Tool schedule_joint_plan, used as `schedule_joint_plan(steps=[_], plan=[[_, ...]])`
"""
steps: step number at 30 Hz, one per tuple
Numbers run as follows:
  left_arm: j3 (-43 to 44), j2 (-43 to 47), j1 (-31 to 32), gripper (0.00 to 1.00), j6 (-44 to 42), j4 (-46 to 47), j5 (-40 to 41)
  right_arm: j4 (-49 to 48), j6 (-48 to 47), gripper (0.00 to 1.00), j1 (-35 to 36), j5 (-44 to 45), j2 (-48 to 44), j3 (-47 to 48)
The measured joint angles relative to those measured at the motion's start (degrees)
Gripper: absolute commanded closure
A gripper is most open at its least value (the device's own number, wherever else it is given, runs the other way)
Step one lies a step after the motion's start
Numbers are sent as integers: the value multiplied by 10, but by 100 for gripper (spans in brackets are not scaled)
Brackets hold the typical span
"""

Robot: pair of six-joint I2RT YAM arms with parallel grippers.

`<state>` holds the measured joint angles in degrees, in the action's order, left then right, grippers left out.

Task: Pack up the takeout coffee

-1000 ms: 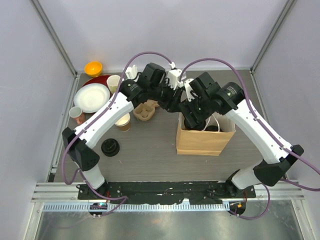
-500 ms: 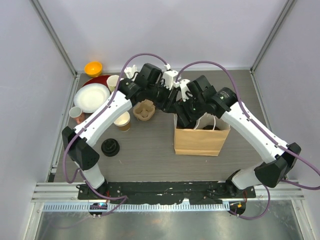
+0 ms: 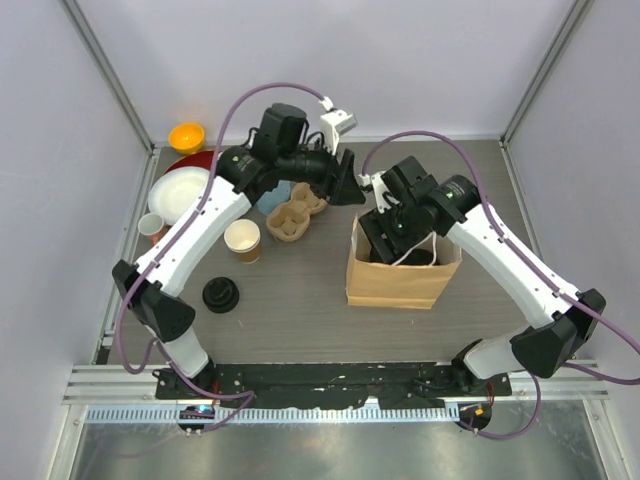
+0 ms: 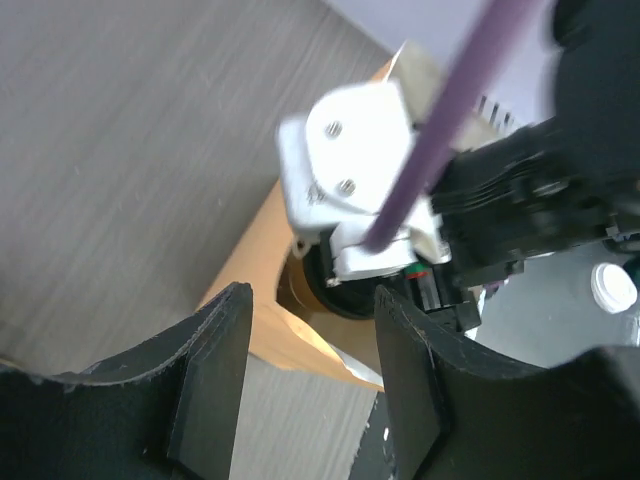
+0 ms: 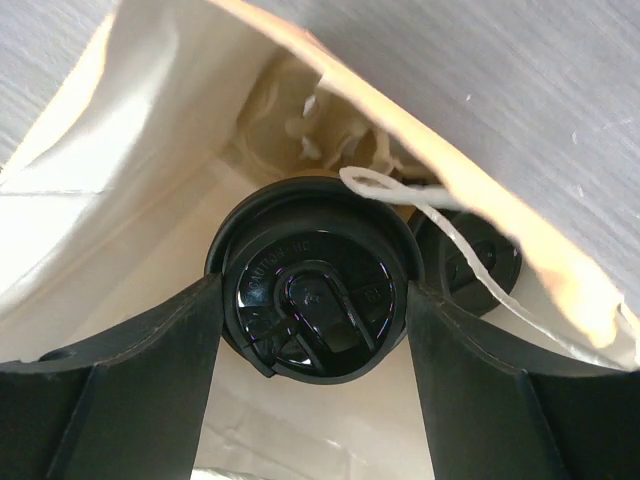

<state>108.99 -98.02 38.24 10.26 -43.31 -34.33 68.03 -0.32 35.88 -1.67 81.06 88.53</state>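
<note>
Left end effector (image 4: 308, 320) drawn back from the paper bag (image 3: 400, 285), fingers spread and empty, right end effector (image 5: 310, 300) down inside the bag, pinching a lidded coffee cup (image 5: 300, 250), second cup (image 5: 470, 262) just beside it

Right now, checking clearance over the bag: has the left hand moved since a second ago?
Yes. The left hand drew back toward the far edge, nearer the orange bowl, off the paper bag.
</note>
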Motion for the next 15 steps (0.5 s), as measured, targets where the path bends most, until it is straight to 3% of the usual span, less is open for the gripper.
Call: schedule_joint_plan(steps=[7, 15], plan=[[13, 27, -30, 45, 0, 39, -20, 42, 0, 58, 0, -4, 1, -3], [13, 27, -60, 45, -6, 37, 2, 13, 0, 61, 0, -4, 31, -3]])
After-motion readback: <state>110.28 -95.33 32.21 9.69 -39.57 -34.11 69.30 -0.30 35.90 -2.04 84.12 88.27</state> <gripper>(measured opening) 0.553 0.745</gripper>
